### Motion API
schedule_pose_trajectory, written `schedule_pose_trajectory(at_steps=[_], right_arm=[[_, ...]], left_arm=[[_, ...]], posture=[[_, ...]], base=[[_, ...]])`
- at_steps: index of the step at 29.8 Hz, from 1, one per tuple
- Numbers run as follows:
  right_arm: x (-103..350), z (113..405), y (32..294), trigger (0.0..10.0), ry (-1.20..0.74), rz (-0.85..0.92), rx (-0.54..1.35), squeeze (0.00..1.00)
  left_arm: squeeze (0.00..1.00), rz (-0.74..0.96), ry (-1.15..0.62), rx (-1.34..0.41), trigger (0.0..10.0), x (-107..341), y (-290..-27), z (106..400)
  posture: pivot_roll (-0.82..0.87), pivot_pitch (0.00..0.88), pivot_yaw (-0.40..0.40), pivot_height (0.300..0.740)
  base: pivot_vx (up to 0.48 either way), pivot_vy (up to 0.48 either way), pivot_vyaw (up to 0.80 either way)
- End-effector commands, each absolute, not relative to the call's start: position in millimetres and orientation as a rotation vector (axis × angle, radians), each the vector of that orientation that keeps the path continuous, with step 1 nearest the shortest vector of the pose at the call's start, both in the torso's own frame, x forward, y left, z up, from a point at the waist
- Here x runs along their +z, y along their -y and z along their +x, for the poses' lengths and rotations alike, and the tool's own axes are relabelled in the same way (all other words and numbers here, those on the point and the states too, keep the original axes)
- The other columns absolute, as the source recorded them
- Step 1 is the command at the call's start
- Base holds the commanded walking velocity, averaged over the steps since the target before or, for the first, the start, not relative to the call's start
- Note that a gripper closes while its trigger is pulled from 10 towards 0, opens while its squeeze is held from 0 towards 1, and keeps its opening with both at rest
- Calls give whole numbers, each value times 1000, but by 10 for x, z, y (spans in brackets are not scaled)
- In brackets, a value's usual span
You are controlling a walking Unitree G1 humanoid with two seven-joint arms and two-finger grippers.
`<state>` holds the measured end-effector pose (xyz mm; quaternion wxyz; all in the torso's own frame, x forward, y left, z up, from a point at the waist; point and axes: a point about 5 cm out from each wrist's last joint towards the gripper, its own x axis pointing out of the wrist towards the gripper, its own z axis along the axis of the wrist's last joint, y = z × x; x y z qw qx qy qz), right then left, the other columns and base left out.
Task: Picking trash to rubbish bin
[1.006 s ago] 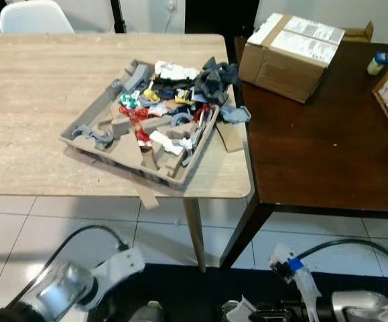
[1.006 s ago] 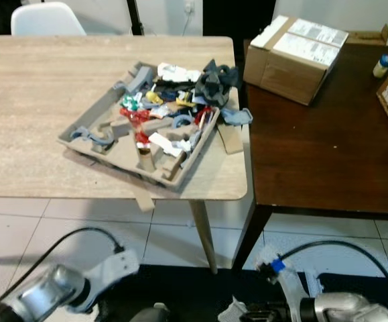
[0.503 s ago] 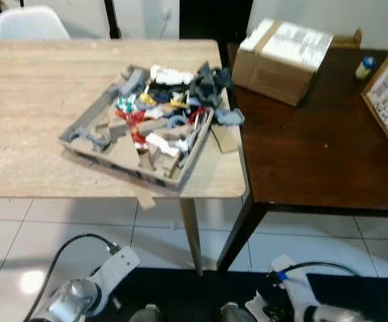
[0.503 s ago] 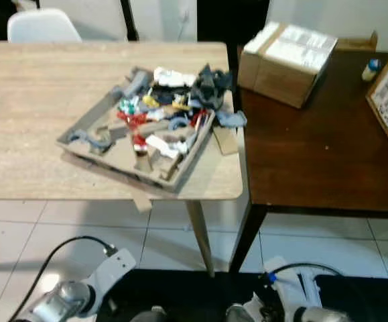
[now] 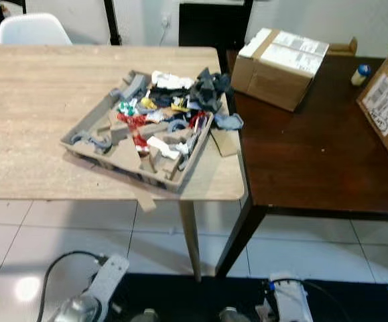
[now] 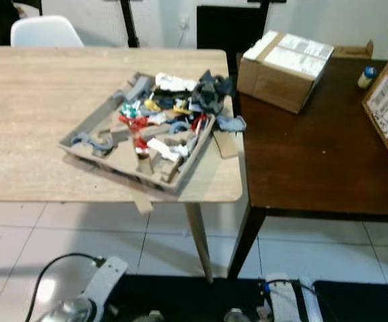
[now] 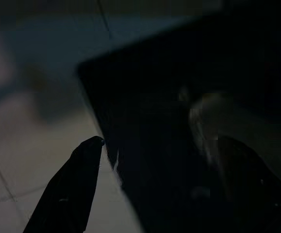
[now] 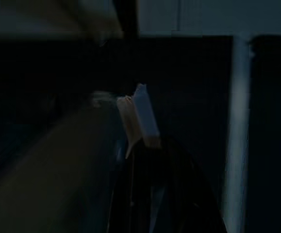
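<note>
The pale scrap, nipped at the wrist view's centre by the right gripper, long axis pointing out along the fingers, has dropped with both arms toward the head views' bottom edge, probably bin-bound, while the left gripper hangs wide open and the trash tray sits upper centre.

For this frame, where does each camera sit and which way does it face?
Left eye: on the head, looking down at the trash tray on the light table; left arm and right arm low in frame.
Right eye: same scene, slightly offset.
Left wrist: along the left gripper, jaws open, over floor tiles.
Right wrist: along the right gripper, jaws shut on a pale scrap.
</note>
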<state>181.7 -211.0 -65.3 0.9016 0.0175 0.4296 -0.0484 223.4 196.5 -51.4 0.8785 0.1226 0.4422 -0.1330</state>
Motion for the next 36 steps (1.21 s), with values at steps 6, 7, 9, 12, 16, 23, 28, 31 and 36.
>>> schedule_pose_trajectory(at_steps=[6, 7, 9, 12, 16, 23, 28, 31, 36], right_arm=[[-710, 1751, 2267, 10000, -895, 123, -278, 0], [-710, 1751, 2267, 10000, -895, 123, -278, 0], [-723, 1760, 2251, 10000, -896, 140, -273, 0], [-723, 1816, 2153, 10000, -869, 168, -220, 0], [-741, 1818, 2114, 10000, -866, 166, -216, 0], [-797, 1724, 2107, 10000, -889, 132, -211, 0], [-840, 1625, 2066, 10000, -890, 95, -184, 0], [-848, 1599, 2050, 10000, -883, 98, -191, 0], [-839, 1573, 2047, 10000, -844, 105, -212, 0]], left_arm=[[0, 201, -904, -214, 10000, -557, -1888, 2245], [0, 201, -904, -214, 10000, -557, -1888, 2245], [0, 202, -898, -193, 10000, -548, -1884, 2275], [0, 188, -906, -190, 10000, -550, -1901, 2280], [0, 207, -890, -208, 10000, -548, -1888, 2292], [0, 287, -875, -256, 10000, -616, -1839, 2188], [0, 264, -863, -248, 10000, -644, -1870, 2115], [0, 264, -854, -238, 10000, -650, -1894, 2097], [0, 203, -773, -185, 10000, -595, -1915, 2140]], posture=[[70, 116, 3, 740], [70, 116, 3, 740], [66, 117, 10, 740], [59, 121, 23, 740], [54, 135, 32, 740], [56, 187, 23, 740], [60, 225, 28, 740], [59, 247, 30, 740], [59, 276, 44, 740]], base=[[0, 0, 0], [0, 0, 0], [0, 0, 0], [0, 0, 0], [0, 0, 0], [0, 0, 0], [0, 0, 0], [0, 0, 0], [0, 0, 0]])
